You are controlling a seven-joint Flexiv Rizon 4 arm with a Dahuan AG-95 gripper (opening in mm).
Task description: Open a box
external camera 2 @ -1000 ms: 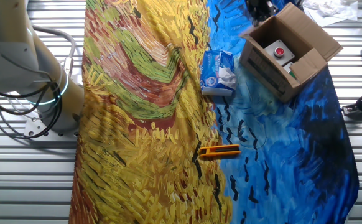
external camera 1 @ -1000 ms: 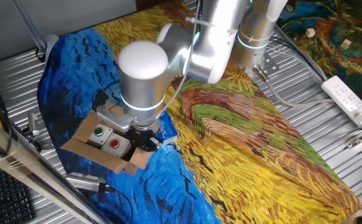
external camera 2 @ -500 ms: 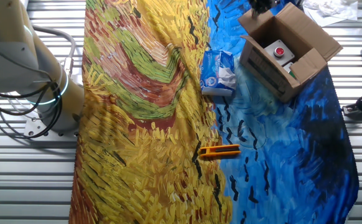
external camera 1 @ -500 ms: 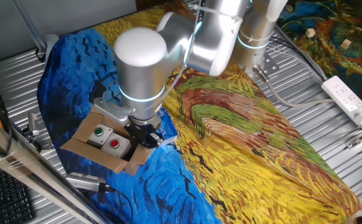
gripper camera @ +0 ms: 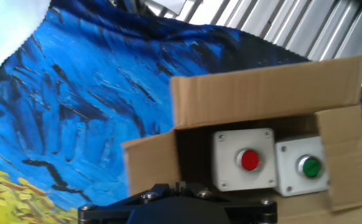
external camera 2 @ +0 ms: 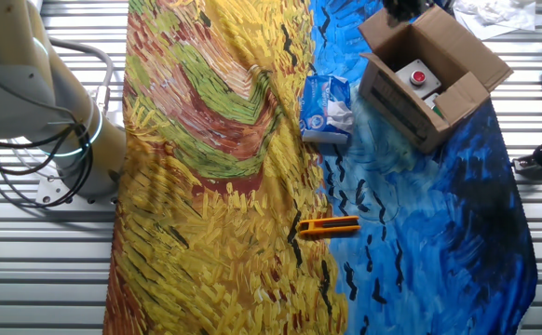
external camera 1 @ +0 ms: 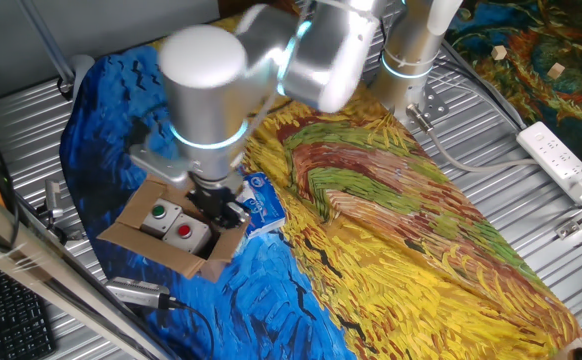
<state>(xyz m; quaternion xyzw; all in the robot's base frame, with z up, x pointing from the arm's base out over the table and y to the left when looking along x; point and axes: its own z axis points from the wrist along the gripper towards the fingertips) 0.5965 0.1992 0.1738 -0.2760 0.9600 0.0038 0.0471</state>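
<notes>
The brown cardboard box (external camera 1: pixel 129 226) stands on the blue part of the cloth with its flaps spread open. It also shows in the other fixed view (external camera 2: pixel 460 48) and the hand view (gripper camera: pixel 262 93). Inside are two pale button units, one with a red button (gripper camera: pixel 249 160) and one with a green button (gripper camera: pixel 310 167). My gripper (external camera 1: pixel 221 207) hangs over the box's edge on the packet side and sits at the top edge of the other fixed view (external camera 2: pixel 408 7). In the hand view its fingertips (gripper camera: pixel 182 185) meet, with nothing seen between them.
A blue-and-white soft packet (external camera 1: pixel 262 203) lies right beside the box (external camera 2: pixel 327 104). A yellow-orange tool (external camera 2: pixel 330 225) lies on the cloth further off. A silver tool (external camera 1: pixel 136 292) and a keyboard (external camera 1: pixel 6 312) are by the table edge. A power strip (external camera 1: pixel 563 160) lies at the right.
My arm has risen a little and shifted slightly to the side. The box and its flaps stay put.
</notes>
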